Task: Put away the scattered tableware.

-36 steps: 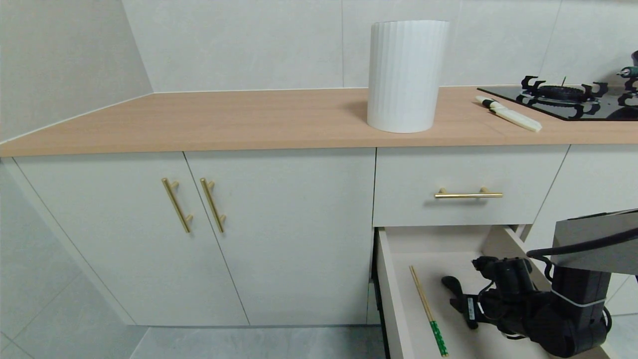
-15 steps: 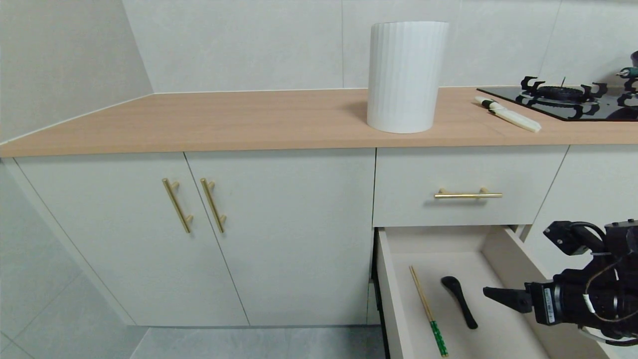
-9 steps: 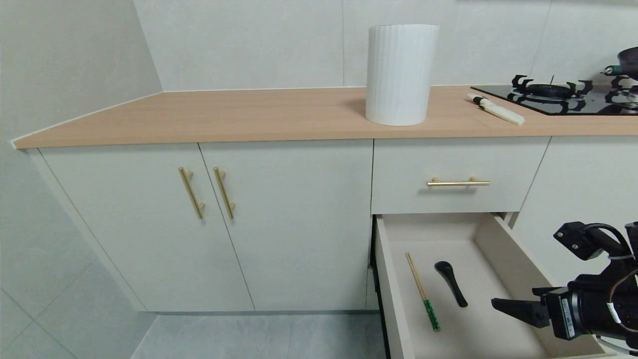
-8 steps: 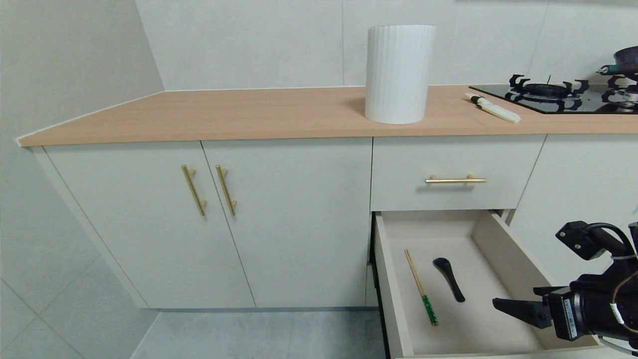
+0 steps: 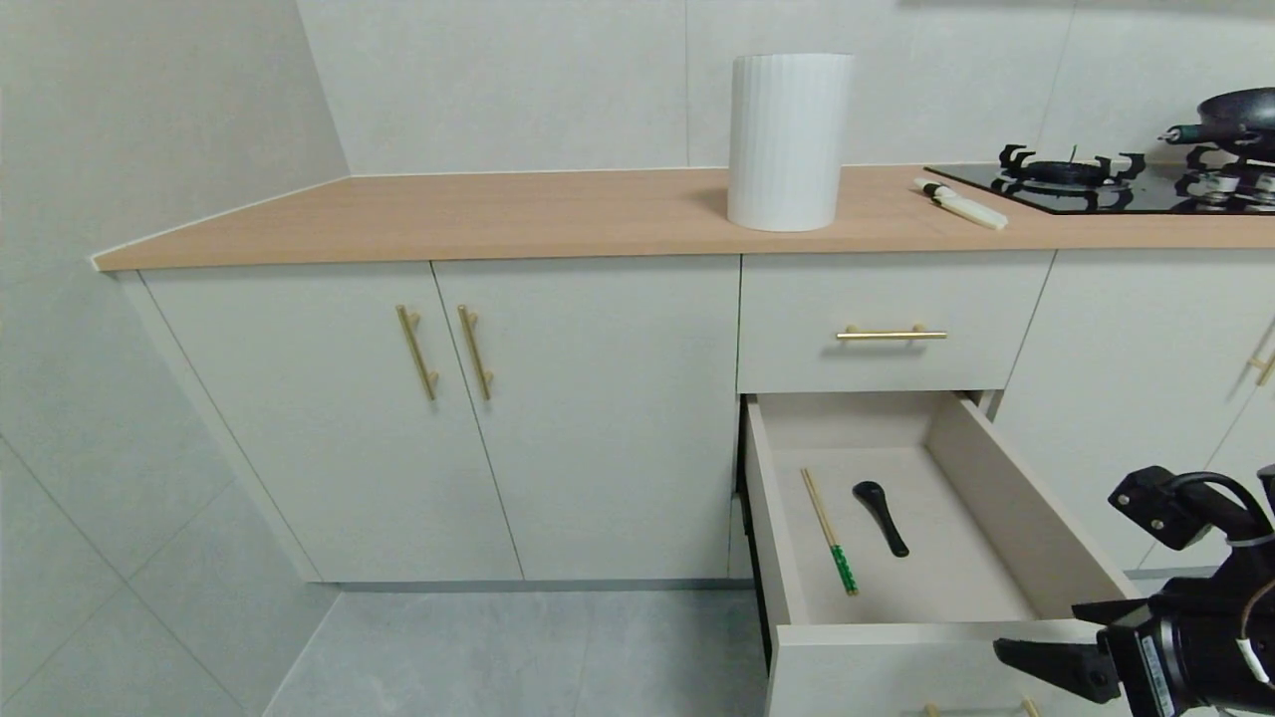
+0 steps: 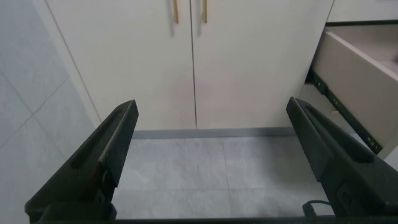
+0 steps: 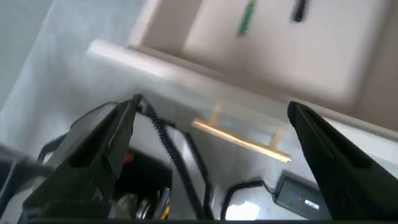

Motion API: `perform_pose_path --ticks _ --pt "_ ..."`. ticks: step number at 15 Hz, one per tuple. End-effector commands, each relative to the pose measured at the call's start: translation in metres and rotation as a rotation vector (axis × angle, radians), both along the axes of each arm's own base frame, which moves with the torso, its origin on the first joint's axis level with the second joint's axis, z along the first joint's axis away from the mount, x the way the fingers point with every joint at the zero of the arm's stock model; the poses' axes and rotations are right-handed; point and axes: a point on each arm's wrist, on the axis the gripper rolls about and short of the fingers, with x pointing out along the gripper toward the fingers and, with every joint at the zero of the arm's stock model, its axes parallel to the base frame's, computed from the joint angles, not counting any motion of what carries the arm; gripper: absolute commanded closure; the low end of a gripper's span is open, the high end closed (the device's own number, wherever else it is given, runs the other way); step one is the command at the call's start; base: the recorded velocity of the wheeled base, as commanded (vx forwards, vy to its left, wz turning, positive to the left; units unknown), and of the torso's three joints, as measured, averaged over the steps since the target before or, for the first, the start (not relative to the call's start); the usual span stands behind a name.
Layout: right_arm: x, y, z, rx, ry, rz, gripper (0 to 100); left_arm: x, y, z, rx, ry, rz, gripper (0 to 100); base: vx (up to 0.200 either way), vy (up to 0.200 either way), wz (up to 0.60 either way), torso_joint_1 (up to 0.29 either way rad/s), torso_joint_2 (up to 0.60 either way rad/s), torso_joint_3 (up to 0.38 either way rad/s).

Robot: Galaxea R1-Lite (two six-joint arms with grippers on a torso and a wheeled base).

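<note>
The lower drawer (image 5: 1006, 518) stands pulled out. Inside it lie a pair of chopsticks (image 5: 829, 533) with green ends and a black spoon (image 5: 881, 516), side by side; both also show as chopsticks (image 7: 249, 17) and spoon (image 7: 300, 9) from the right wrist. My right gripper (image 5: 1046, 637) is open and empty, out in front of the drawer's right front corner, above its gold handle (image 7: 242, 142). My left gripper (image 6: 211, 158) is open and empty, low over the floor facing the cabinet doors. A white knife (image 5: 961, 204) lies on the counter.
A tall white ribbed container (image 5: 787, 139) stands on the wooden counter (image 5: 498, 214). A gas hob (image 5: 1066, 174) with a dark pan (image 5: 1235, 108) is at the right. The upper drawer (image 5: 892, 319) is closed, as are the two cabinet doors (image 5: 448, 418). Grey tiled floor (image 6: 199, 174) lies below.
The right gripper left the spoon in the drawer and drew back out of it. The whole head picture has since shifted as the camera backed away, bringing the drawer's front into view.
</note>
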Motion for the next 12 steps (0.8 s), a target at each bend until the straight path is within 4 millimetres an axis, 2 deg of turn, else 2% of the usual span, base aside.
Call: perform_pose_path --ticks 1,6,12 --pt "-0.002 0.004 0.004 0.002 -0.006 0.026 0 0.0 0.0 0.0 0.0 0.0 0.0 0 0.0 0.0 0.0 0.0 0.0 0.0" --pt "0.005 0.016 -0.022 -0.088 0.196 0.066 0 0.0 0.0 0.0 0.0 0.0 0.0 0 0.0 0.0 0.0 0.0 0.0 0.0" --pt "0.02 0.019 -0.039 -0.197 0.27 -0.001 0 0.0 0.0 0.0 0.0 0.0 0.0 0 0.0 0.0 0.0 0.0 0.0 0.0"
